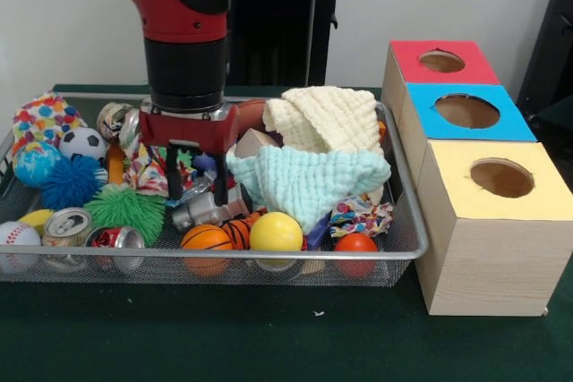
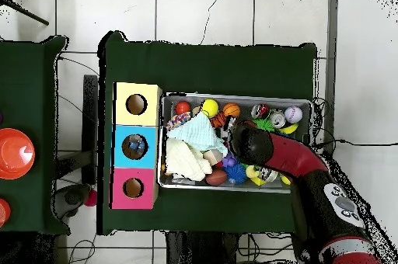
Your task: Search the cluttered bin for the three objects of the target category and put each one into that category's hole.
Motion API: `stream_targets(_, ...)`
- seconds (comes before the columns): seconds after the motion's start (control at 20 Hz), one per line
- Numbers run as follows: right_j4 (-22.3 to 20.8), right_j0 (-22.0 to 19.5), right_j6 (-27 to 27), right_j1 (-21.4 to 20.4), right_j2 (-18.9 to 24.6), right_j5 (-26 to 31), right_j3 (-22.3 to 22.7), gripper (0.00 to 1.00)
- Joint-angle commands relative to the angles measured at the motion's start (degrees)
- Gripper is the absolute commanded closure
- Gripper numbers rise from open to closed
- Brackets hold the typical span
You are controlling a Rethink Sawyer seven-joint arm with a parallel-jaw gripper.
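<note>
The wire mesh bin (image 1: 224, 255) is full of clutter; it also shows in the overhead view (image 2: 305, 102). My gripper (image 1: 195, 196) is low in the bin's middle, open, with its black fingers (image 1: 172, 183) spread. A crumpled see-through bottle (image 1: 204, 212) lies just under and between the fingertips, partly buried. I cannot pick out other bottles. The blue-surround hole (image 1: 467, 111) is the middle one on the wooden box at the right; it also shows in the overhead view (image 2: 135, 146). From above, the arm (image 2: 249, 144) hides the gripper.
A cream cloth (image 1: 327, 118) and a mint cloth (image 1: 309, 181) cover the bin's right half. Silver cans (image 1: 67, 225), a basketball (image 1: 206, 239), a yellow ball (image 1: 276, 232) and spiky balls (image 1: 125, 207) lie along the front. The red hole (image 1: 441, 61) and yellow hole (image 1: 501, 177) flank the blue one.
</note>
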Motion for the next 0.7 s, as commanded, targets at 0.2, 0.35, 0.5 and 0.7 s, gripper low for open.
stream_targets(0.2, 2.8, 2.7, 8.5, -0.2, -0.6, 6.3, 1.3, 0.00)
stream_targets(0.35, 1.6, 4.3, 7.7, 0.9, -3.2, 6.6, -0.1, 0.00)
stream_targets(0.5, -0.3, 6.0, 5.7, 1.9, -6.2, 9.0, -1.5, 0.00)
stream_targets(0.7, -2.1, 7.7, 3.3, 2.7, -9.0, 11.9, -3.2, 0.00)
